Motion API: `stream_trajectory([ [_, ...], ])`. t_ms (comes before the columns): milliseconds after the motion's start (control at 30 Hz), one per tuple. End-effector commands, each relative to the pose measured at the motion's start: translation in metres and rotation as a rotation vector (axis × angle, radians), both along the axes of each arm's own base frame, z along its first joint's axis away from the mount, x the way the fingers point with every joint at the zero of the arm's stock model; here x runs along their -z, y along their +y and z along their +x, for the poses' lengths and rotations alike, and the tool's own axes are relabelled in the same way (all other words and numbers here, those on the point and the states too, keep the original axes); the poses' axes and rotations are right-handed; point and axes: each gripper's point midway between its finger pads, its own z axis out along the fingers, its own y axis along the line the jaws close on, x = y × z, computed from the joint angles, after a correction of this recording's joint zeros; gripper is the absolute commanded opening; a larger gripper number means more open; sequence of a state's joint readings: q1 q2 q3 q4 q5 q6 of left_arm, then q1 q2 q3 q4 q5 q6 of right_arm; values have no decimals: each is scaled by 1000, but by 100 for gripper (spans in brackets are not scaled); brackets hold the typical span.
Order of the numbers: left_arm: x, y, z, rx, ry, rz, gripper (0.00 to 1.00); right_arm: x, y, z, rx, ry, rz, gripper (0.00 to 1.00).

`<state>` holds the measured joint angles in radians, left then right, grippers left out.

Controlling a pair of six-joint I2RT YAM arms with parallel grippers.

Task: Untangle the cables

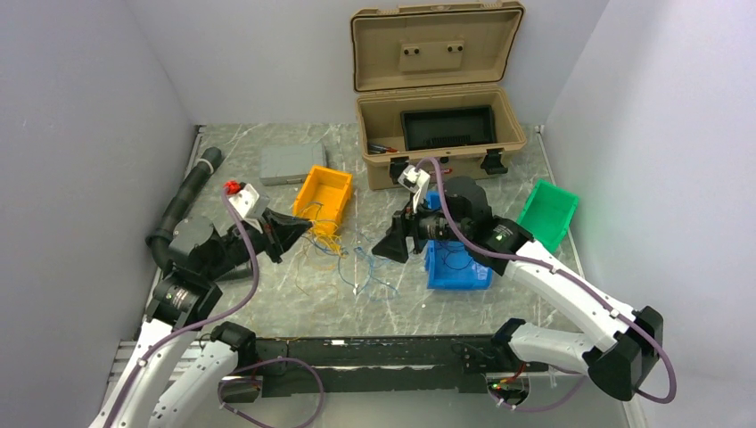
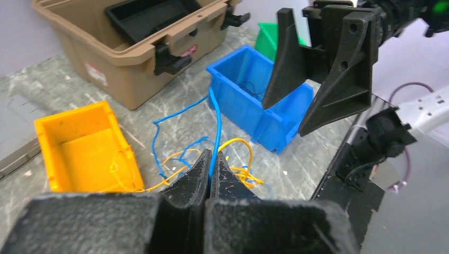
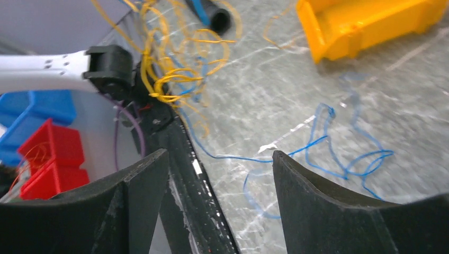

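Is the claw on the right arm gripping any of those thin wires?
No, the right gripper is spread wide and empty; the cables lie on the table below.

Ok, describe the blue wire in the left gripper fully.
The blue wire is thin, flexible, seemingly plastic-coated. The left gripper is shut on it; from there it runs straight toward the blue bin's near corner, then seems to bend left into loops on the table. Yellow wires tangle beside the grip.
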<state>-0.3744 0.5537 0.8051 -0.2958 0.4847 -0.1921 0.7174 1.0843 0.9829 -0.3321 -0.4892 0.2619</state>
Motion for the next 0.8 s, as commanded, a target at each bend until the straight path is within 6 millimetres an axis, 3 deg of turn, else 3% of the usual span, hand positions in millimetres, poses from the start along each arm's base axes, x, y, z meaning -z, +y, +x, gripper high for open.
stream_trajectory([
  [0, -30, -19, -18, 169, -100, -42, 0, -46, 22, -30, -231, -145, 191, 74],
  [200, -39, -26, -27, 239, -132, -79, 0, -39, 36, -30, -269, -145, 185, 74],
  [333, -43, -22, -24, 201, -144, -78, 0, -26, 45, -39, -296, -145, 159, 84],
  [433, -47, -20, -23, 183, -154, -74, 0, -9, 49, -46, -298, -137, 157, 90],
  [600, -54, -15, -23, 153, -176, -84, 0, 13, 61, -60, -318, -133, 192, 91],
  [767, -70, 4, -10, -3, -188, -106, 0, 42, 71, -46, -212, -154, 133, 90],
])
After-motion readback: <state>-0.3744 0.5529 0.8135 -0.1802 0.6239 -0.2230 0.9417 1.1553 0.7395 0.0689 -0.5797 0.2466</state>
